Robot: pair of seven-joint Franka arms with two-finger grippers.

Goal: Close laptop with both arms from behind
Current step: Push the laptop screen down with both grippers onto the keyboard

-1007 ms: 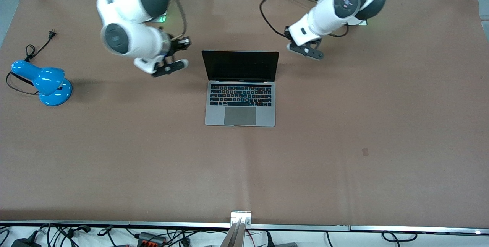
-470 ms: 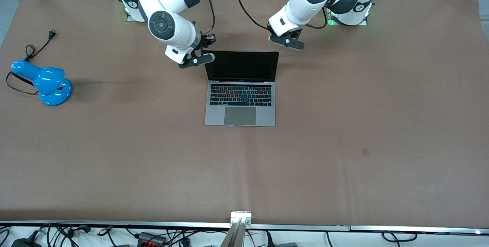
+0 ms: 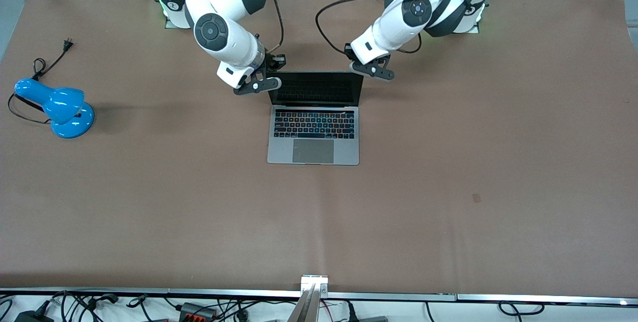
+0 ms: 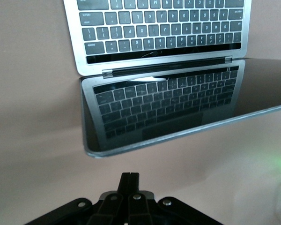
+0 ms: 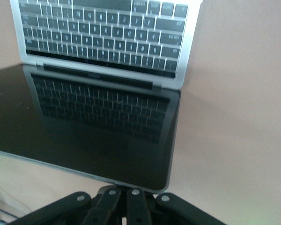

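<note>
Front view: the laptop [image 3: 314, 127] sits open on the brown matte table cover [image 3: 448, 187], about midway between the two arms' ends and nearer the robot bases than the camera. Its base is slim silver-grey metal with a black keyboard and a large flat trackpad. The glossy black screen leans up from the hinge. The right gripper [image 3: 256, 85], a flat black bar, is at the lid's top corner toward the right arm's end. The left gripper [image 3: 371, 70] is at the lid's top corner toward the left arm's end. This view does not show whether either one touches the lid. A glossy blue desk lamp [image 3: 60, 107] with a rounded shade and a black cord stands well apart, toward the right arm's end of the table.

Left wrist view: the left gripper [image 4: 129, 177] has its two narrow black fingers pressed together with nothing between them. They sit just off the lid's thin silver top edge. The screen [image 4: 178, 108] mirrors the keys.

Right wrist view: the right gripper [image 5: 126, 191] also looks clenched and empty, right by the lid's rounded corner. The laptop's dark glass [image 5: 84, 122] reflects the keyboard.
</note>
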